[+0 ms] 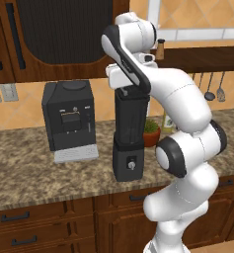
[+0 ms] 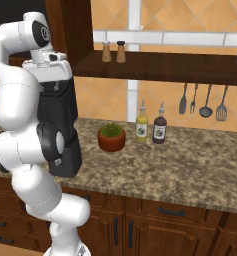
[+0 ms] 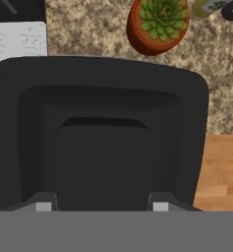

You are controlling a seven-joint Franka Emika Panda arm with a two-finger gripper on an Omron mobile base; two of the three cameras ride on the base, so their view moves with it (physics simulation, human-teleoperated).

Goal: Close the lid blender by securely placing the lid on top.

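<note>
We saw the blender (image 1: 130, 143) standing on the counter (image 1: 34, 173) near its front edge, beside the coffee machine (image 1: 70, 118). Our gripper (image 1: 129, 90) sat at the jar's top, clamped on the lid (image 3: 103, 147). The hand view looked straight down past it to a potted succulent (image 3: 160, 22)

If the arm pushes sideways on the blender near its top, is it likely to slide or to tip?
Probably tip: the blender is tall and narrow on a small base. The granite counter looks smooth, so a low push might slide it instead. It seems rigid.
</note>
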